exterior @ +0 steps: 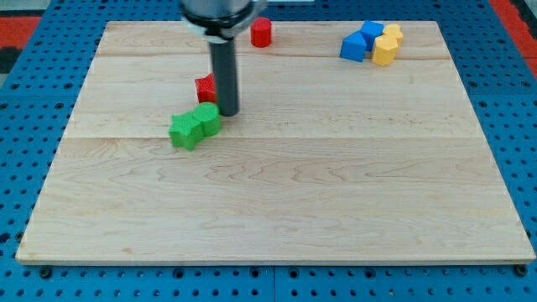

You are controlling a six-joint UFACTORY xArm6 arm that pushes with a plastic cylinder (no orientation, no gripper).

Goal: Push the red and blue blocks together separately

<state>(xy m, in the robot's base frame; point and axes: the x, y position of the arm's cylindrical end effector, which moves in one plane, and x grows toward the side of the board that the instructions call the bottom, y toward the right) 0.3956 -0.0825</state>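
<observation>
My tip stands left of the board's centre, just right of a red block that the rod partly hides. It is close to the upper right of two green blocks that touch each other. A second red block, a cylinder, stands at the view's top edge, well apart from the first. Two blue blocks sit together at the view's top right, touching two yellow blocks on their right.
The wooden board lies on a blue pegboard table. The rod's dark mount hangs over the top of the board.
</observation>
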